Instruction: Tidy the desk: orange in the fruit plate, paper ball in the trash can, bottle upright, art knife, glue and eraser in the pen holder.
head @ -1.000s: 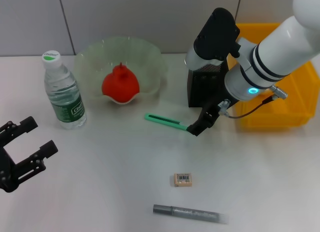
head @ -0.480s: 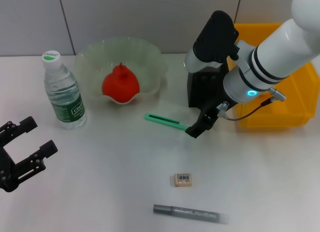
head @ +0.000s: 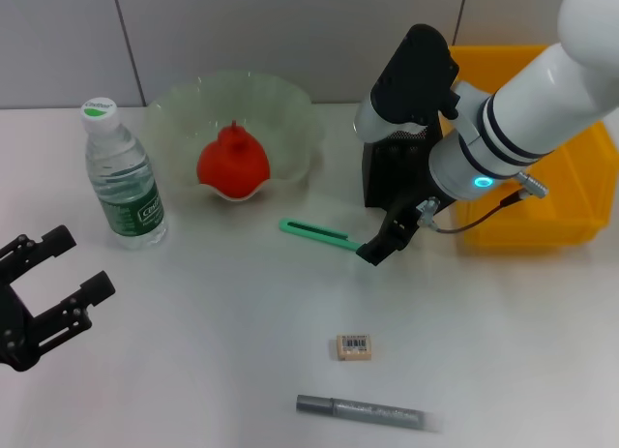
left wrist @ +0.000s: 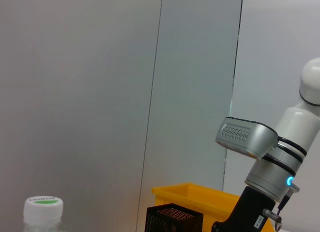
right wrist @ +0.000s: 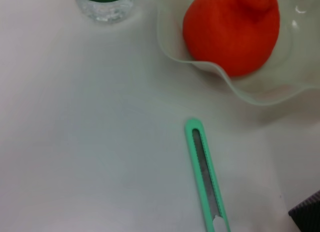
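Nudging right gripper toward art knife

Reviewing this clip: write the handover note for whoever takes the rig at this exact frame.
Right gripper: at the near end of the green art knife, grip not confirmable.
Left gripper: open, parked at the desk's left edge.
Done: orange in fruit plate; bottle upright.
Left: art knife, eraser and grey glue stick, all lying on the desk, into the black pen holder. No paper ball is visible; the yellow bin stands behind.

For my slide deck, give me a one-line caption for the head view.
Right pincer at the end of the green knife near the pen holder; orange already in plate.
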`<move>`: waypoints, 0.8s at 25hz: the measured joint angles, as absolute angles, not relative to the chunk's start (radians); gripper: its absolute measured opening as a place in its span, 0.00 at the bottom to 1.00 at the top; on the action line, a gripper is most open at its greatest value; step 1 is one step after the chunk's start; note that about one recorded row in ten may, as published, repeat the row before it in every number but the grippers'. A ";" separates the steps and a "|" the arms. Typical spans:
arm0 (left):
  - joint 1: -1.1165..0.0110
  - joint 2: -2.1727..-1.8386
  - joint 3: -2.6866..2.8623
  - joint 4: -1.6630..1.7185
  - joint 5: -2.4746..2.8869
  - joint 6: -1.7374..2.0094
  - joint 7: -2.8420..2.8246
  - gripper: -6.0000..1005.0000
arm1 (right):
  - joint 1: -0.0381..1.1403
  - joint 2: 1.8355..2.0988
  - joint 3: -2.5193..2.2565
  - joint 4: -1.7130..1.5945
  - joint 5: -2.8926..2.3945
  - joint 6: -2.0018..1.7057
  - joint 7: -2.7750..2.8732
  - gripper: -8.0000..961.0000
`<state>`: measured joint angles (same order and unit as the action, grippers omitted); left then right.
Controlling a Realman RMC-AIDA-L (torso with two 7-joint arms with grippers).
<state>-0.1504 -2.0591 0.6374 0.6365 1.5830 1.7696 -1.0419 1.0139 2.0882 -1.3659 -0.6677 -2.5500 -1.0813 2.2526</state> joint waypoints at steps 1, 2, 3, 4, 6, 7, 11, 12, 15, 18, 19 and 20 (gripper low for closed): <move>-0.150 -2.060 0.638 0.636 1.583 1.769 -1.041 0.75 | 1.015 2.089 -1.366 -0.662 -2.548 -1.075 2.250 0.85; -0.150 -2.060 0.638 0.636 1.583 1.769 -1.041 0.75 | 1.016 2.089 -1.367 -0.656 -2.543 -1.069 2.247 0.84; -0.150 -2.060 0.638 0.636 1.583 1.769 -1.041 0.75 | 1.016 2.090 -1.368 -0.651 -2.537 -1.065 2.245 0.83; -0.150 -2.060 0.638 0.636 1.583 1.769 -1.041 0.75 | 1.017 2.090 -1.370 -0.645 -2.531 -1.060 2.242 0.82; -0.150 -2.060 0.638 0.635 1.583 1.767 -1.041 0.75 | 1.018 2.090 -1.374 -0.637 -2.523 -1.055 2.240 0.79; -0.150 -2.060 0.638 0.635 1.583 1.767 -1.041 0.75 | 1.018 2.090 -1.375 -0.634 -2.521 -1.052 2.240 0.78; -0.150 -2.060 0.638 0.635 1.583 1.767 -1.041 0.75 | 1.019 2.090 -1.377 -0.617 -2.520 -1.030 2.239 0.74; -0.150 -2.060 0.638 0.635 1.583 1.767 -1.041 0.75 | 1.019 2.090 -1.377 -0.611 -2.518 -1.023 2.238 0.73; -0.150 -2.060 0.638 0.635 1.583 1.767 -1.041 0.75 | 1.017 2.089 -1.377 -0.597 -2.504 -1.004 2.228 0.70; -0.150 -2.061 0.638 0.635 1.583 1.766 -1.041 0.75 | 1.011 2.089 -1.377 -0.589 -2.487 -0.993 2.214 0.66; -0.150 -2.061 0.638 0.635 1.583 1.765 -1.041 0.75 | 1.011 2.089 -1.378 -0.585 -2.480 -0.990 2.209 0.65; -0.150 -2.061 0.638 0.635 1.583 1.765 -1.041 0.75 | 1.011 2.089 -1.378 -0.579 -2.473 -0.987 2.203 0.64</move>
